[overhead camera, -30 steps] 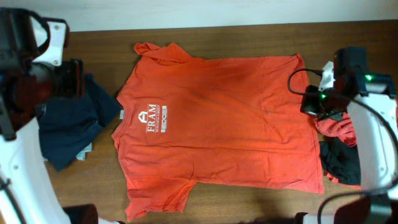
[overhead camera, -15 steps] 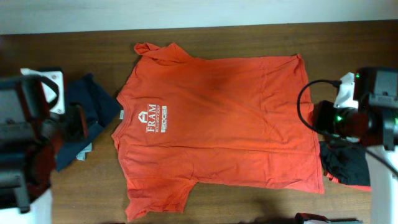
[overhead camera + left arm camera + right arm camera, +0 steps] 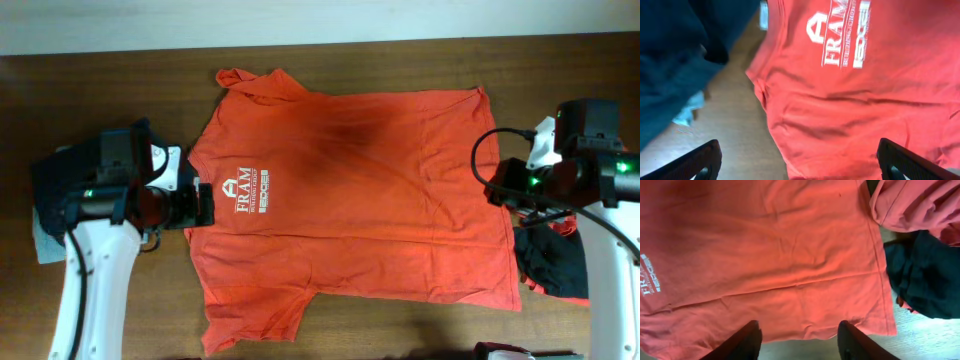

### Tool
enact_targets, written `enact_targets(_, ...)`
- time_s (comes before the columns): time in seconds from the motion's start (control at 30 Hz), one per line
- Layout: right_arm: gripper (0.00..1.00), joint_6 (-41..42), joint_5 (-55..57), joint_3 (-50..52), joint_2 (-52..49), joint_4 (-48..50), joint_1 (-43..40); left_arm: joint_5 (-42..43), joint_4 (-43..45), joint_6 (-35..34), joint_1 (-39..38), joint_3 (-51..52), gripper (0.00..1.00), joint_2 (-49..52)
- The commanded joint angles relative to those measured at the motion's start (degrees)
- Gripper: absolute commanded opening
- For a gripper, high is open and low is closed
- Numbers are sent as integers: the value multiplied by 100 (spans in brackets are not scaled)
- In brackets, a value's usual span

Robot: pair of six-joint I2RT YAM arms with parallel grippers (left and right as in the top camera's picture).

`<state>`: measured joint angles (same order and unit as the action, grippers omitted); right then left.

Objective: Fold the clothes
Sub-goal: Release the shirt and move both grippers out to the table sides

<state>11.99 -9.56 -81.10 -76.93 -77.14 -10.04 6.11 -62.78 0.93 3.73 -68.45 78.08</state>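
Note:
An orange-red T-shirt [image 3: 350, 190] with white lettering [image 3: 247, 194] lies spread flat on the wooden table, collar to the left and hem to the right. My left gripper [image 3: 200, 205] hovers at the collar side beside the lettering. Its jaws stand wide open over the shirt's shoulder [image 3: 805, 125] and bare wood, holding nothing [image 3: 800, 165]. My right gripper [image 3: 497, 186] hangs over the hem edge. It is open too, with the shirt's side edge [image 3: 840, 320] just ahead of its fingers and nothing between them [image 3: 800, 342].
A dark navy pile [image 3: 60, 175] with a pale piece [image 3: 40, 240] under it lies left of the shirt, partly under my left arm. At the right sit a crumpled red garment [image 3: 920, 205] and a dark one [image 3: 550, 265]. The table's edge runs above the shirt.
My left arm has swung in from the far left to the shirt's collar side and its jaws have opened wide. The right gripper has opened from shut and stays by the hem.

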Motion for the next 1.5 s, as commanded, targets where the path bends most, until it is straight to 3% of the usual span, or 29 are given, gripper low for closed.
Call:
enact_targets(0.0,57,7,-35,33,-70,9,33,208,-181,-197,13,37,94,385)
enact_targets(0.1,59,7,-33,33,-70,20,33,205,-372,-625,20,37,80,518)
enact_targets(0.47,60,7,186,33,-72,-9,33,101,-778,-2031,22,302,80,334)
enact_targets(0.6,61,7,188,33,-70,-7,33,-4,-741,-2487,109,944,84,-74)
enact_targets(0.67,61,7,188,33,-70,-2,33,22,-671,-2809,179,1368,94,-236)
enact_targets(0.77,60,4,190,33,-70,17,33,304,-422,-3241,181,1978,99,-289)
enact_targets(0.93,60,4,275,33,-72,11,33,317,0,-3945,181,2734,99,-289)
enact_targets(1.1,61,4,275,33,-70,17,33,404,-20,-4022,181,2970,99,-289)
enact_targets(1.27,61,4,275,33,-70,15,33,695,-24,-4019,179,3296,92,-289)
enact_targets(1.47,61,4,275,33,-72,17,33,940,61,-3989,157,3928,75,-289)
